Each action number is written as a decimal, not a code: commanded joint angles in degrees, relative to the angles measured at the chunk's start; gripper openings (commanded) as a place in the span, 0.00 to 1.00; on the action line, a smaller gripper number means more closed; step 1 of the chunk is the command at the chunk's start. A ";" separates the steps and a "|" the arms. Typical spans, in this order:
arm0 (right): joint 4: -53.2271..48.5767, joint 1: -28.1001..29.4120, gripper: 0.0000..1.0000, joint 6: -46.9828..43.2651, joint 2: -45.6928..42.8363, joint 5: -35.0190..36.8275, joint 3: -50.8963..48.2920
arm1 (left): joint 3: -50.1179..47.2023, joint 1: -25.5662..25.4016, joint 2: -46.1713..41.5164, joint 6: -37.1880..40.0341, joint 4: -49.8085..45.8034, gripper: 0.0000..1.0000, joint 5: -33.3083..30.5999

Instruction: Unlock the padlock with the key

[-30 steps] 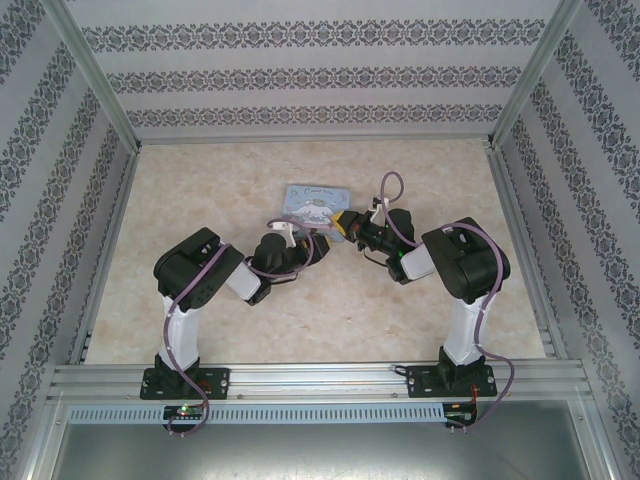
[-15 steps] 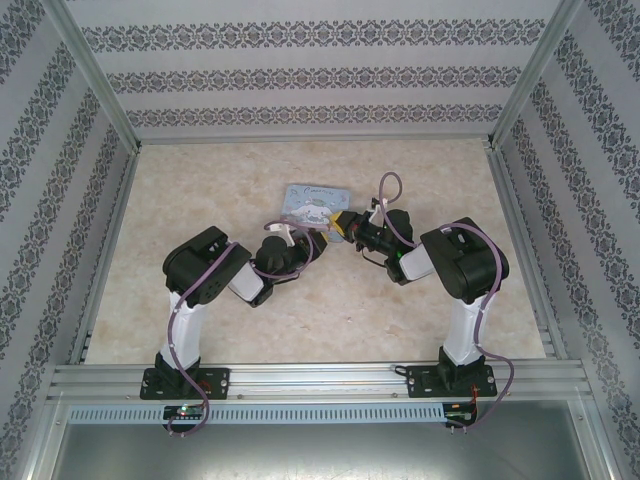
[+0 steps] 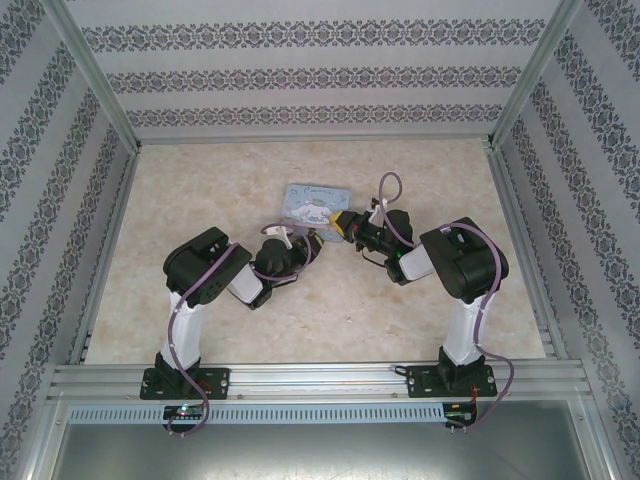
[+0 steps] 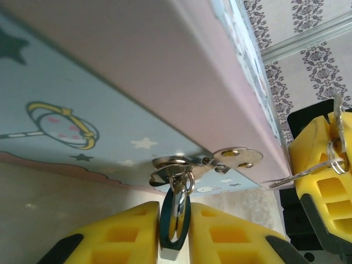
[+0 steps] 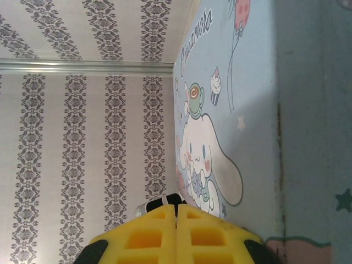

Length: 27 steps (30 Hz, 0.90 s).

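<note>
While the padlock (image 4: 175,234) is hanging from the clasp (image 4: 234,157) on the tin (image 4: 110,71), left gripper (image 4: 176,212) is pinching its body, right gripper (image 5: 176,212) is clamping the key (image 4: 300,176) just beside the tin's corner.

text: "Cinnamoro…" | cursive, partly legible | on: pale blue tin lid (image 5: 258,110)

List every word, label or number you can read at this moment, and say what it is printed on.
"Cinnamoro": cursive, running sideways on the lid of the tin, right wrist view; any letters after that cannot be read.
Top view: a line of writing on the same lid, too small to read.
</note>
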 commanded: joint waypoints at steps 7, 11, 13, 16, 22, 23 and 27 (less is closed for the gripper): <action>-2.25 0.05 0.00 -1.00 -4.01 -1.45 -1.37 | -0.04 -0.48 -0.23 -3.09 -2.51 0.00 0.99; -3.41 -0.09 0.00 -2.68 -10.05 -2.10 -6.05 | -0.53 -0.48 -2.39 -4.91 -4.26 0.00 1.55; -3.37 -0.18 0.00 -3.15 -12.46 -2.30 -9.17 | -0.56 -0.31 -3.42 -6.41 -5.07 0.00 2.24; -2.98 0.21 0.00 -3.75 -14.34 -2.96 -13.32 | -0.53 -0.03 -4.44 -9.33 -5.21 0.00 3.94; 0.16 2.34 0.00 -4.24 -14.36 -1.90 -20.45 | -0.43 0.33 -5.42 -15.12 -4.19 0.00 6.92; 0.75 2.77 0.00 -4.15 -14.22 -1.06 -21.41 | -0.42 0.33 -5.59 -16.18 -3.86 0.00 7.27; 1.68 5.26 0.00 -3.10 -14.29 3.14 -23.43 | -1.05 0.33 -5.73 -19.90 -0.92 0.00 7.96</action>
